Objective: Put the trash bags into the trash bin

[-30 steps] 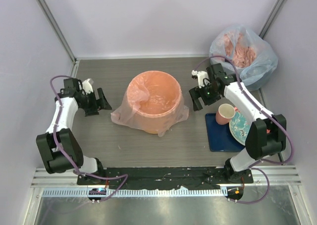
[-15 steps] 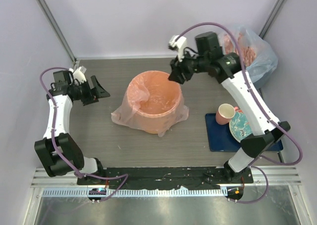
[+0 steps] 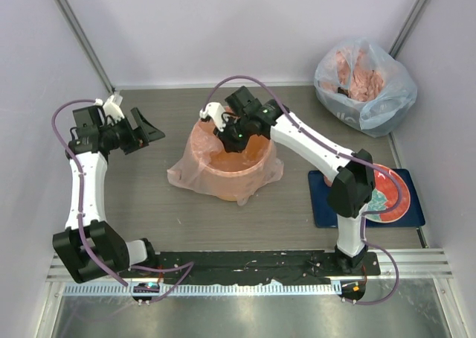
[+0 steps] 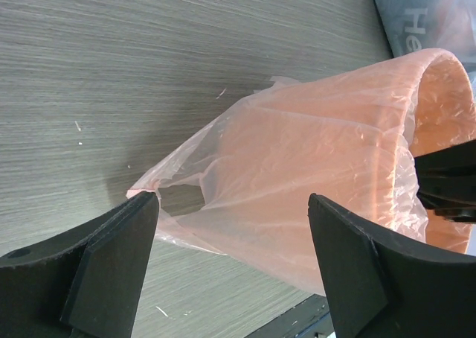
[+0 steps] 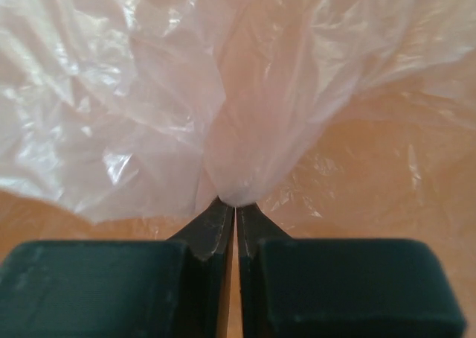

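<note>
The orange trash bin point(image 3: 223, 176) stands mid-table with the pale-pink trash bag point(image 3: 186, 176) draped over its rim and spread around its base. My right gripper point(image 3: 227, 134) reaches down into the bin's mouth. In the right wrist view the right gripper point(image 5: 236, 205) is shut, pinching a gathered fold of the bag point(image 5: 149, 92), with the orange bin wall point(image 5: 387, 182) behind. My left gripper point(image 3: 151, 132) hangs open to the left of the bin, apart from it. In its own view the left gripper point(image 4: 230, 199) frames the bag's skirt point(image 4: 297, 167) and the bin rim point(image 4: 446, 85).
A bluish-clear sack point(image 3: 364, 74) stuffed with pink plastic sits in the back right corner, with its edge in the left wrist view too point(image 4: 424, 18). A blue mat point(image 3: 331, 204) with a patterned plate point(image 3: 390, 196) lies at the right. Walls close in the table.
My right arm swung from beside the mat up and over into the bin, and its jaws closed on the bag. My left gripper rose, staying open.
</note>
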